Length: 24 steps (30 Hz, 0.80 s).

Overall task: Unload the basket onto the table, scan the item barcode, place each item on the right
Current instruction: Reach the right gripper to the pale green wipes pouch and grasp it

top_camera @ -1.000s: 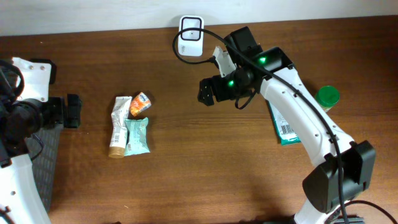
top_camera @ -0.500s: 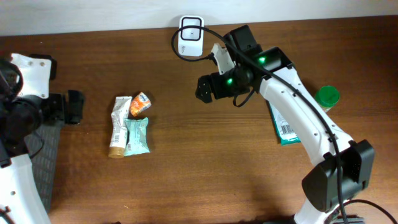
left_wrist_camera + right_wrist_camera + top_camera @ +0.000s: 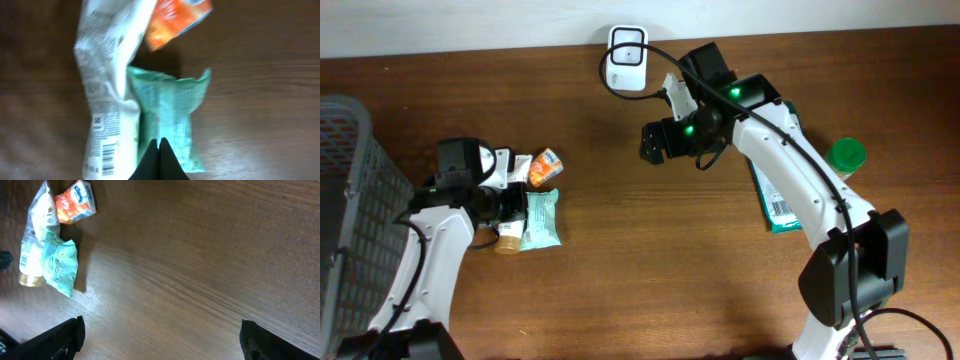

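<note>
L gripper (image 3: pixel 160 149) tips pressed together, right over the teal packet (image 3: pixel 172 117). White pouch (image 3: pixel 107 85) touching the packet's side, orange pack (image 3: pixel 172 20) by their top ends. R gripper (image 3: pixel 160 335) spread wide above the table (image 3: pixel 210 255). Scanner (image 3: pixel 626 55) at the far edge, well apart from the pile.

Just ahead of the black left gripper (image 3: pixel 160 145) lies a mint-green pouch (image 3: pixel 172 115) with faint pale print. Beside the pouch, on the gripper's left, a white sachet (image 3: pixel 107 90) carries grey text and a black barcode. Farther ahead sits an orange packet (image 3: pixel 175 20) with white lettering and what may be a blue edge; it is blurred. The table (image 3: pixel 260 100) is dark brown wood grain.
</note>
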{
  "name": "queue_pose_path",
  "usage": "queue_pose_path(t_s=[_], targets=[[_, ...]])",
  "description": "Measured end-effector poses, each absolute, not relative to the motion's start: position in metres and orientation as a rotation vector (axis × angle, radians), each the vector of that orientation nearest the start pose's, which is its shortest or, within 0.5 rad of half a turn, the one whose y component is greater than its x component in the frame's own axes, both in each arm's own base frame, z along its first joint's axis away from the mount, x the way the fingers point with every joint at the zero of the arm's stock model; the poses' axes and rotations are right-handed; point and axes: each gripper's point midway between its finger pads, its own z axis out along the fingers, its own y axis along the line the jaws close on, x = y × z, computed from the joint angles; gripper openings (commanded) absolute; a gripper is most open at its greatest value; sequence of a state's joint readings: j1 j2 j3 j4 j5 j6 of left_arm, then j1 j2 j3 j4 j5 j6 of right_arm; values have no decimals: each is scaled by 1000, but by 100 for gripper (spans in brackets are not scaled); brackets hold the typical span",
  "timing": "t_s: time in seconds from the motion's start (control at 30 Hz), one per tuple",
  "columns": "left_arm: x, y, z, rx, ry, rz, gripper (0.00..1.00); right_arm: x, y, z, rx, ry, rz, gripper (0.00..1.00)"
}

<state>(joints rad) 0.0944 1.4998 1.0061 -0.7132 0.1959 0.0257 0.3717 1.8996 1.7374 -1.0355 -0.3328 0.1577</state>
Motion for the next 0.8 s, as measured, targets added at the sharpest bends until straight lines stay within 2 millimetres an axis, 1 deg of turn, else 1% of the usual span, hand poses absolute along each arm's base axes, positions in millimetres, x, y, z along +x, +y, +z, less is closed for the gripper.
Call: queue_pose_path(t_s=[0.07,0.1,0.13,0.17,0.2,0.23,0.27,0.33,0.43,0.47,0.5,0.53,0.57,0.6,0.63,0.67,0.7,0.73,0.77,0.8], targets=[[330,8,76,-99,2788,-162,0,391,212,162,-384,2791,593,96],[330,13,66,-123,2817,-125,0,391,212,162,-384,2791,593,96],[329,14,59,-135,2836,-115,0,391,211,162,-384,2791,593,96],[328,14,47,-136,2873,-102,0,391,211,162,-384,2791,593,96],[328,10,38,-118,2896,-104,0,391,211,162,-384,2791,593,96],[330,2,34,-84,2899,-109,0,391,212,162,-385,2790,593,96],[332,-11,28,-35,2906,-122,0,391,211,162,-384,2793,593,96],[337,-47,19,72,2901,-176,0,391,211,162,-384,2795,592,96],[341,-97,17,218,2856,-318,0,389,210,161,-382,2804,587,96],[341,-100,17,224,2855,-331,0,389,210,161,-382,2805,587,96],[352,-114,31,242,2815,-419,0,389,210,161,-382,2806,586,96],[365,-119,49,247,2780,-450,3,388,210,161,-382,2808,586,96],[382,-122,73,242,2735,-463,8,388,210,161,-381,2809,587,96],[395,-116,93,216,2712,-452,25,388,210,160,-381,2810,589,96],[404,-97,110,168,2707,-414,28,386,210,158,-381,2817,591,96],[407,-82,118,151,2717,-385,34,386,210,155,-382,2821,594,96],[411,-67,126,135,2712,-362,41,383,210,150,-382,2834,599,95],[422,-43,139,113,2674,-324,52,379,212,145,-383,2845,621,95],[429,-18,147,89,2647,-280,67,378,217,142,-392,2839,649,95],[428,-8,146,96,2648,-259,96,376,223,139,-397,2837,668,94]])
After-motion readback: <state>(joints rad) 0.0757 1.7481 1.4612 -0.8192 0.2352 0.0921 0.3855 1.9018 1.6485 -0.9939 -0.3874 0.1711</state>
